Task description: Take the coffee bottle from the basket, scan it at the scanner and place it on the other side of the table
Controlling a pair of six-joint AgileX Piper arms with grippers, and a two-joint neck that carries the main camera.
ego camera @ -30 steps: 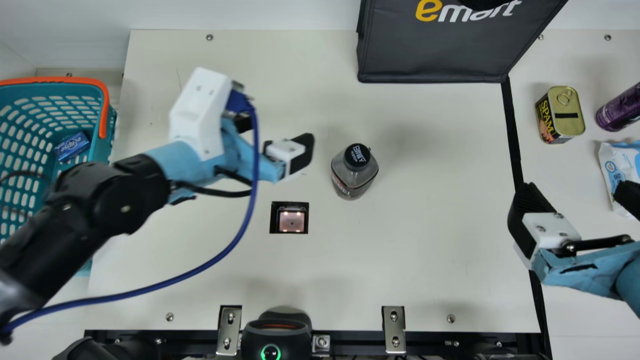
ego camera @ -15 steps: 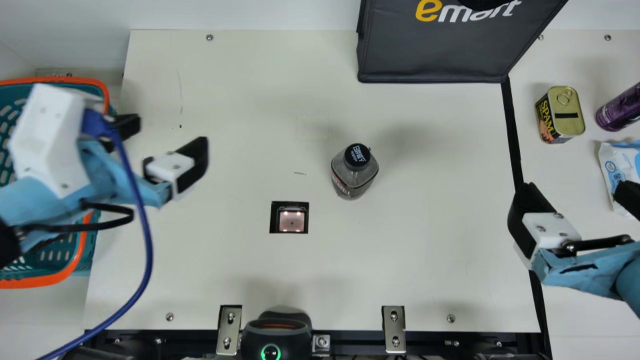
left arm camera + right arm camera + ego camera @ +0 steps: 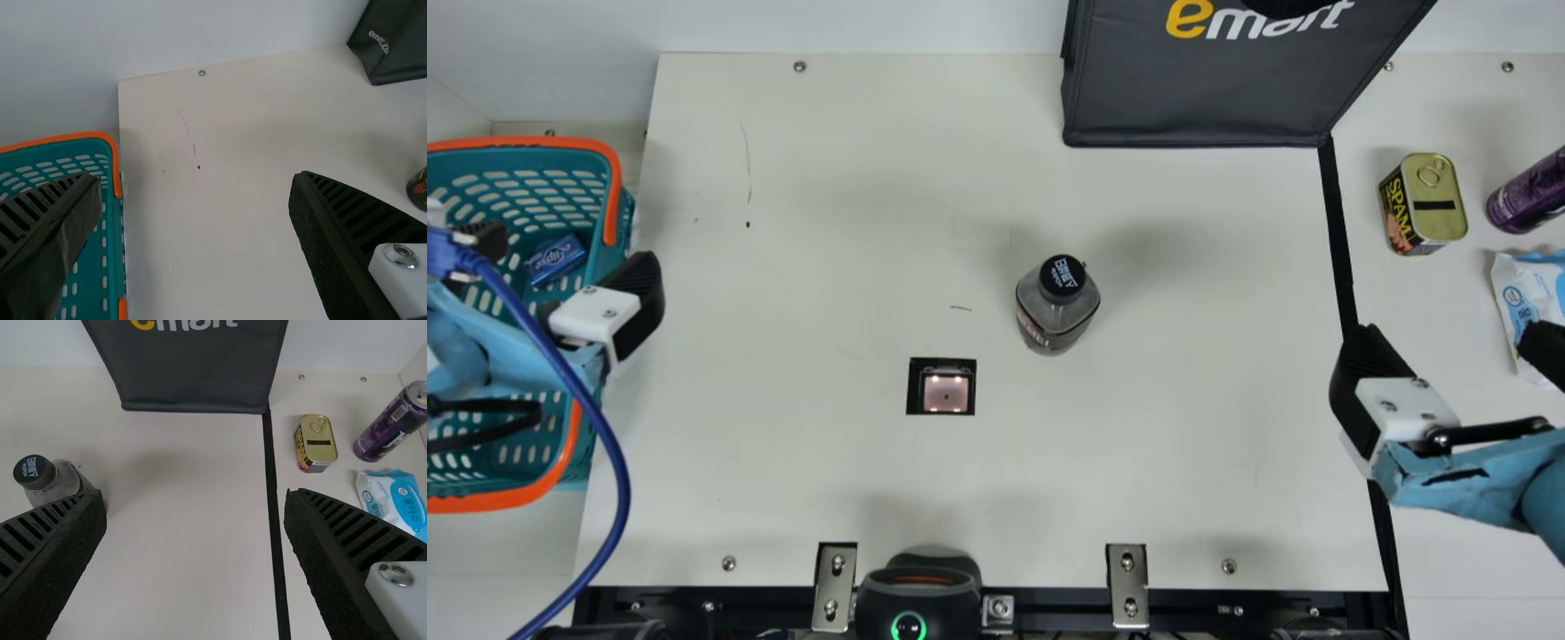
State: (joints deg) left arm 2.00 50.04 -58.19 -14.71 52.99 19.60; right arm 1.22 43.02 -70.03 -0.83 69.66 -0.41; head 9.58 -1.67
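Note:
Upright near the table's middle stands the dark-capped coffee bottle, in the main view; it shows also as a bottle in the right wrist view. Below and left of it lies the scanner window. My left gripper is over the teal basket at the left, open; the left wrist view has the left gripper with wide-parted fingers. At the right, above the black line, my right gripper stands open; in its wrist view the right gripper holds nothing.
A small blue pack lies in the basket. A dark bag stands at the back. Right of the black line are a yellow can, a purple can and a white-blue pouch. A black device is at the front edge.
My left gripper has swung left, from beside the bottle to over the basket. The bottle has stayed standing in place, and the right arm has kept still.

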